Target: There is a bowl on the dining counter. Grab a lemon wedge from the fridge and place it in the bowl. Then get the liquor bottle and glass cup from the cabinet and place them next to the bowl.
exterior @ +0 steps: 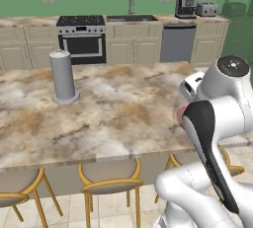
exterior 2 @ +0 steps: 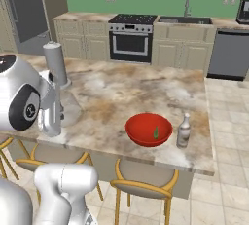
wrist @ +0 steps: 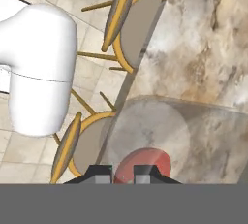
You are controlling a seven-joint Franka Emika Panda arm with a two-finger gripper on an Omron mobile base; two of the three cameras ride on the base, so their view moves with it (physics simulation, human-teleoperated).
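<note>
the claw [wrist: 121, 172] has its two dark tips drawn close together, with only a narrow slot between them, and it is clamped on the glass cup [wrist: 193, 136]. in the hand view the cup's clear, faintly grey body spreads out from the tips, and a red round patch [wrist: 145, 162] shows through it just above them. beyond the glass in that view lie the edge of the dining surface [wrist: 203, 34] and two tan-seated stools [wrist: 138, 29] with yellow frames over a tiled floor.

in the right base view the cup appears as a pale see-through shape beside the robot's hand, low over the near left part of the surface. the bowl [exterior 2: 148, 129] stands well apart from it, near the right front edge of the surface. the lemon wedge [exterior 2: 155, 132] lies inside the bowl. the liquor bottle [exterior 2: 184, 130] stands upright just beside the bowl, on its right.

a tall grey cylinder [exterior: 63, 76] on a round base stands farther back on the left. behind the surface are the stove [exterior: 81, 39] and the fridge [exterior 2: 24, 9].
</note>
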